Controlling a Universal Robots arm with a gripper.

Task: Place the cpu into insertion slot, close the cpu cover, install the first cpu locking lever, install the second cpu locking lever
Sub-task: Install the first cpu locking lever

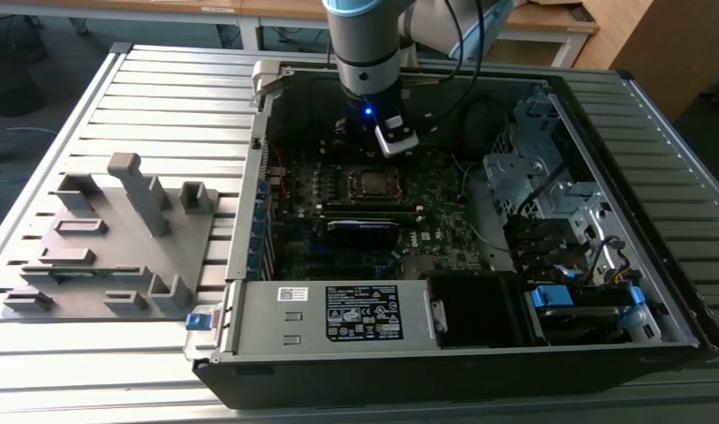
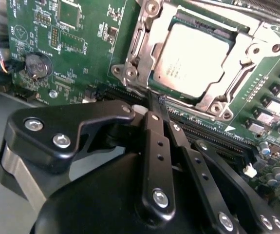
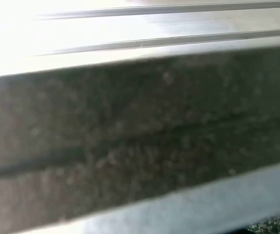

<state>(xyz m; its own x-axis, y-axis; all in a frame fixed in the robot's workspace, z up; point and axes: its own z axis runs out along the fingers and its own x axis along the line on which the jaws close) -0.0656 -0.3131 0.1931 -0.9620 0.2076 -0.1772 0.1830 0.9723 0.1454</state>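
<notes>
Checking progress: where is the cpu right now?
In the second wrist view, the cpu lies framed by the cpu cover, just beyond the gripper.

Lit from overhead; shadowed inside the computer case (image 1: 454,378); blown white in the first wrist view; glared off the cpu (image 2: 198,58).

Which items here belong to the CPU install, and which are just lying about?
Job: cpu, lying under the closed cpu cover; gripper at the cover's edge.
Just there: coin battery, power supply, grey fixture block.
</notes>
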